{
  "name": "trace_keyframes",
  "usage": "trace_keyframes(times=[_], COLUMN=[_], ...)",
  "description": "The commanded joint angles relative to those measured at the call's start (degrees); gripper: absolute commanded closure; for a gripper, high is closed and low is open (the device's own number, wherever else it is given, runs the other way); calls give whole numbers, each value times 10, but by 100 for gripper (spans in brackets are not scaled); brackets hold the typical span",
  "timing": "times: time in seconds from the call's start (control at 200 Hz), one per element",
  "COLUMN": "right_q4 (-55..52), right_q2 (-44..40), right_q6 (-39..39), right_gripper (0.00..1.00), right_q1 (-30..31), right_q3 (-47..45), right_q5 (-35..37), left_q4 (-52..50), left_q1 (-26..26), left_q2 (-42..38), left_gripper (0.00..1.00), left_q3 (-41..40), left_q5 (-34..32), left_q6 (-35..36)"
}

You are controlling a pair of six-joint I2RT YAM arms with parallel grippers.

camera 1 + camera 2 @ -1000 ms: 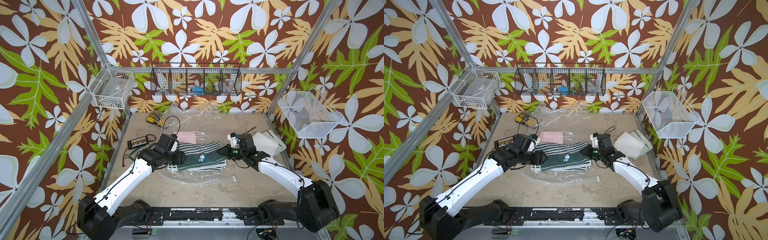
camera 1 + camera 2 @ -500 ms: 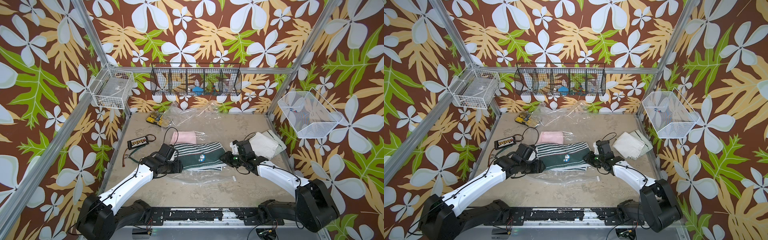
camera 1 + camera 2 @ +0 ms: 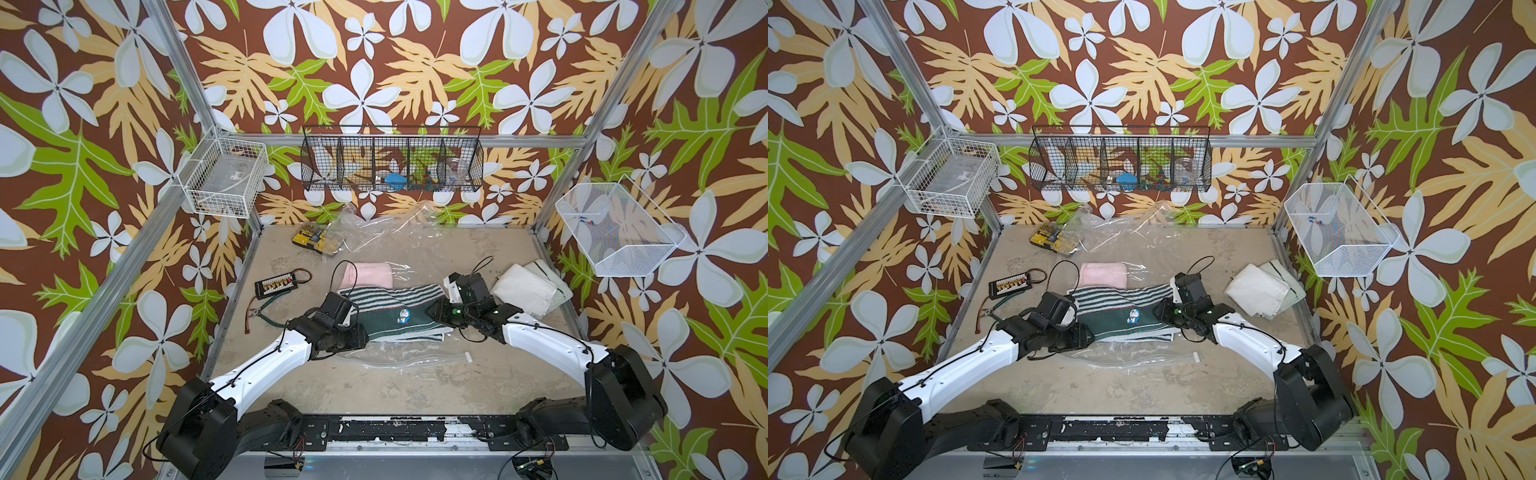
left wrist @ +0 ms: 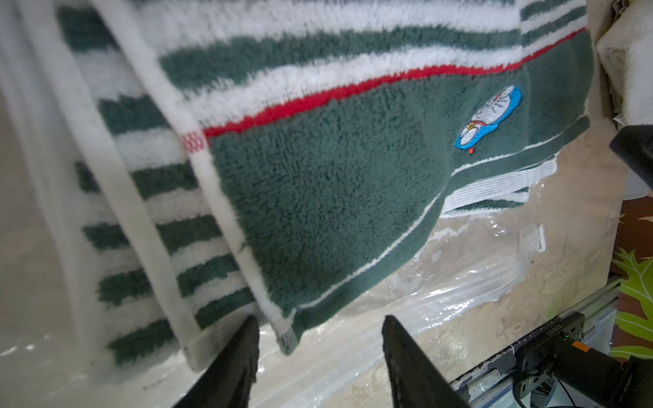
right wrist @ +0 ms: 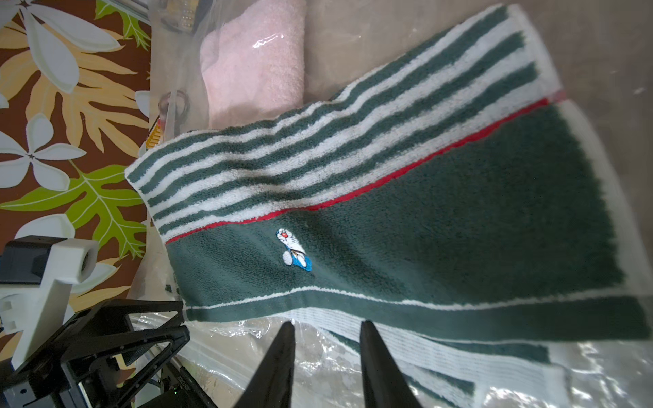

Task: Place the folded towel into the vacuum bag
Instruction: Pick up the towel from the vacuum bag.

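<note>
My left gripper (image 4: 319,339) and right gripper (image 5: 327,339) both stand apart and empty, one at each end of the towel (image 3: 399,318), I judge to keep it flat. The towel lies on the bag (image 3: 395,362); whether inside, I cannot tell.

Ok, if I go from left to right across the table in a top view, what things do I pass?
Black plug board → green striped towel → white folded cloths.
</note>
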Motion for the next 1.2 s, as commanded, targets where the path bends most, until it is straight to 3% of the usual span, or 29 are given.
trace_keyframes(times=[0.0,0.215,0.435,0.656,0.821,1.036,1.196], right_q4=[22,47,28,-34,-57,-46,-37], right_q2=[29,86,75,45,54,122,191], right_q6=[-4,0,-9,-49,-68,-71,-78], right_gripper=[67,67,66,63,57,56,56], right_q1=[13,15,16,16,17,49,54], right_q3=[9,4,17,67,107,137,131], right_q5=[9,0,-3,14,8,14,31], left_q4=[50,72,8,-93,-109,-92,-109], left_q1=[-1,0,2,23,114,122,121], left_q2=[6,14,-20,-40,-45,-24,-34], left_gripper=[46,67,100,100,100,100,73], left_q3=[-12,-20,34,137,100,71,78], left_q5=[16,18,-20,-88,-69,-26,1], left_q6=[-15,-23,-5,55,101,93,96])
